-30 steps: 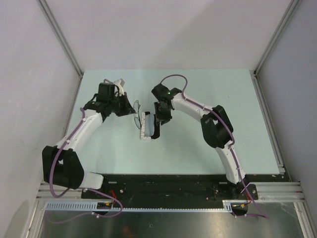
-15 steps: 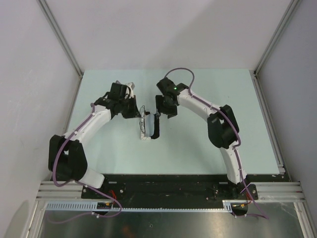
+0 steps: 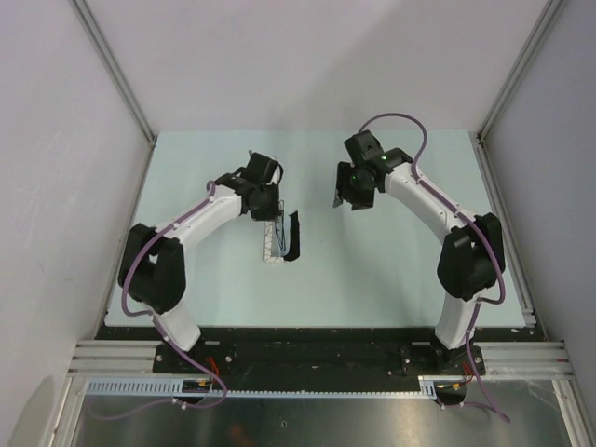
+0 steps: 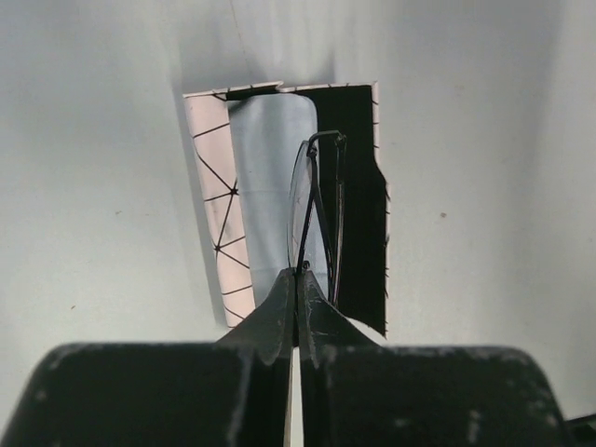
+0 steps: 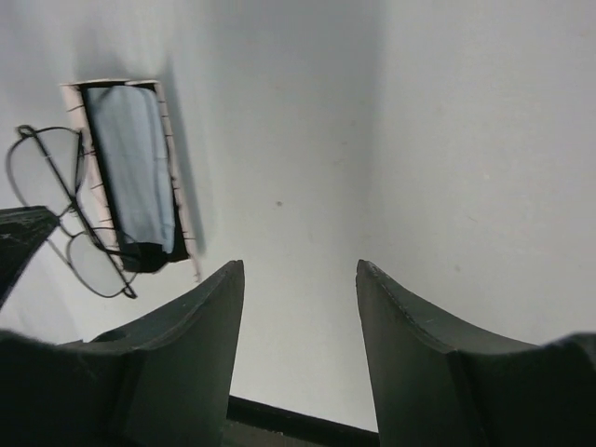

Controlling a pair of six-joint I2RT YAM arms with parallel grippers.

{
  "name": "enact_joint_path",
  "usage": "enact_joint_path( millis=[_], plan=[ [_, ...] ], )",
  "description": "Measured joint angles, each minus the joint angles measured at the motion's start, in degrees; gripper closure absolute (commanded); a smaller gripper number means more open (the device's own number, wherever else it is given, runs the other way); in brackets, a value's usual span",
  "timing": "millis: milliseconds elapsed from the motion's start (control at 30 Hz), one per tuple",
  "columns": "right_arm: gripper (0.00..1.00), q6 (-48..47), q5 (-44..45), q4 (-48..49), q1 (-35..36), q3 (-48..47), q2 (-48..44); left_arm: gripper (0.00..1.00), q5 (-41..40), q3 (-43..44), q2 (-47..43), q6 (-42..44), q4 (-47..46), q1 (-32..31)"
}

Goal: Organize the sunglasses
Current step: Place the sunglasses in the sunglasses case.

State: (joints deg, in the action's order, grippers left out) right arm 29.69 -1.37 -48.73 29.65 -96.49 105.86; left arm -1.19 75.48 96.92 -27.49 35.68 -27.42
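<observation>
While the right gripper (image 5: 298,277) was right at the black side of the open case (image 4: 219,205) one second ago, it now is drawn back to the right and a little farther from the arm bases, well apart from the case. Its two fingers stand wide apart and nothing is between them; its wrist view shows only the pale table (image 3: 391,270) in the gap.

The left gripper (image 4: 298,279) has also moved to the right. One second ago it was to the left of the case with the sunglasses (image 4: 317,214); now it is directly over the case. Its fingers are pressed together on the thin wire frame of the sunglasses. The frame is seen edge-on from the left wrist and reaches out from the fingertips, above the line where the blue cloth (image 4: 265,177) meets the black half of the case. From the right wrist both lenses show, and the lower one overlaps the black end of the case. Whether the frame already touches the case or is just above it, I cannot tell.

The case itself lies on the table in almost the same place as before, between the two arms. It is open, with the white half marked by black lines on one side, the blue cloth in the middle and the black half on the other side.
</observation>
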Motion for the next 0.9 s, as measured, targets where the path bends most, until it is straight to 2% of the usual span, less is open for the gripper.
enact_joint_path(
  millis=[300, 600, 900],
  plan=[
    [0.48, -0.02, -0.7, 0.09, -3.3, 8.63, -3.89, 1.0, -5.95, 7.3, 6.19, -0.39, 6.32, -1.92],
    [0.49, -0.72, -1.77, 0.68, -4.98, 12.98, -6.99, 1.0, -6.75, 12.35, 12.41, 1.03, 11.06, -2.47],
    [0.51, -1.46, -2.43, 1.07, -6.27, 13.27, -7.76, 1.0, -10.6, 15.17, 16.22, 1.2, 16.13, -4.55]
  ],
)
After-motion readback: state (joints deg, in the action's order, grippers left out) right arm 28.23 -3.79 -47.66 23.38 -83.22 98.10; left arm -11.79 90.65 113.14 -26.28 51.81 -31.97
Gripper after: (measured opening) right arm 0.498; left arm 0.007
